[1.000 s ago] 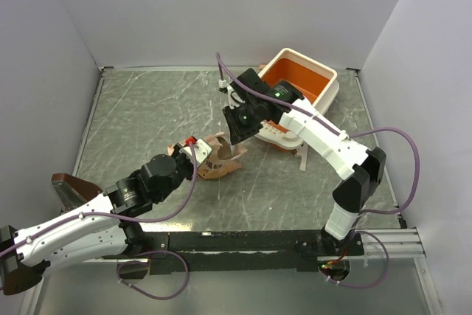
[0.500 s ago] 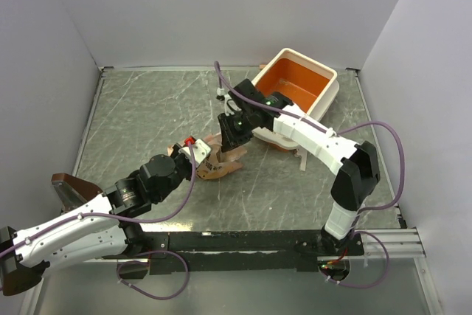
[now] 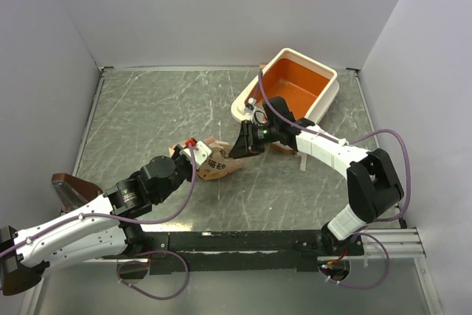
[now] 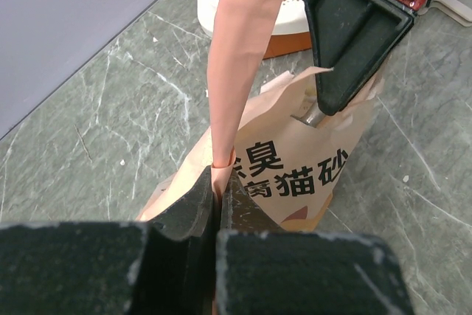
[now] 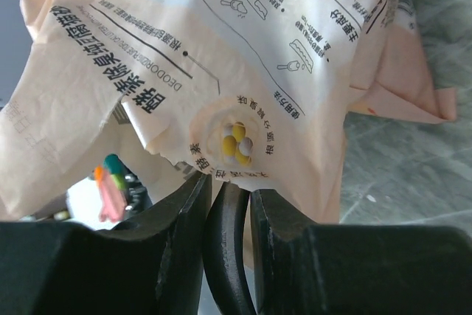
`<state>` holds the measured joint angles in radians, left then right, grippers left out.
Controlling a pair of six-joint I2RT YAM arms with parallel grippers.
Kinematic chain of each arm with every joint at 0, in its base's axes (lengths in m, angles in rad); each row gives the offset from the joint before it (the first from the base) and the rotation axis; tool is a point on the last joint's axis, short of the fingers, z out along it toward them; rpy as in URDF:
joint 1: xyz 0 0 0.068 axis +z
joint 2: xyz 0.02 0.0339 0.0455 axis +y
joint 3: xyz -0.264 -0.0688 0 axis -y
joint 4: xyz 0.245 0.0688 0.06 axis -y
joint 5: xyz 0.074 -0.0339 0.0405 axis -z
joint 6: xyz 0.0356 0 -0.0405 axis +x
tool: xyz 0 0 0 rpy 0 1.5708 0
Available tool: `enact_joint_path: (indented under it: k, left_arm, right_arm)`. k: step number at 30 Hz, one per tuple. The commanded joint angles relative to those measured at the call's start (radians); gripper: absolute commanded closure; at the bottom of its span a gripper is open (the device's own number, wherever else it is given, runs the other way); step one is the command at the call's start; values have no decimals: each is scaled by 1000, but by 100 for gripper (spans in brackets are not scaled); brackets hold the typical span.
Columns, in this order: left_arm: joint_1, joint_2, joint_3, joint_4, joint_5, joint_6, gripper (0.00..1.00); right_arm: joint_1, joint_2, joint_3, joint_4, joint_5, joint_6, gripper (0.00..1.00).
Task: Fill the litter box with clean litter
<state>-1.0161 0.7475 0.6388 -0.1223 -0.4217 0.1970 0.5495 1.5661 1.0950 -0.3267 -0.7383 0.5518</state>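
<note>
- Left claw (image 4: pixel 218 182) is squeezed tight on a strip of the bag's (image 4: pixel 295 175) top edge, with the strip running up and away from the fingers
- Bag sits around the middle of the table (image 3: pixel 147 116), printed side toward my left wrist cam, sandwiched between the two claws
- Right claw (image 3: pixel 240 147) is down at the bag's mouth, on the side nearer the box (image 3: pixel 295 82)
- Its jaws are nearly together with a dark curved piece (image 5: pixel 227 248) clamped between them, and honestly I can't tell what it is
- There's a grey metal bit (image 4: pixel 313 117) poking out under that claw at the bag's opening
- Box is at the far right of the table, turned at an angle, orange inside facing up, near the bag but apart from it
- Whatever's in the bag is mostly hidden from all three of my views
</note>
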Motion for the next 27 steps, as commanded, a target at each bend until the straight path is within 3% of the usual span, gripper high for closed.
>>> enact_joint_path:
  k: [1, 7, 17, 27]
  left_arm:
    - [-1, -17, -11, 18, -8, -5, 99]
    - [-1, -10, -13, 20, -12, -5, 99]
    - [-4, -17, -13, 18, -8, 1, 99]
    - [-4, -27, -16, 24, -9, 5, 99]
  right_arm:
    - [-6, -14, -99, 194, -108, 134, 100]
    - [-8, -61, -230, 469, -182, 293, 100]
    - [-57, -227, -336, 598, -233, 405, 100]
    - [-152, -368, -428, 597, -269, 413, 100]
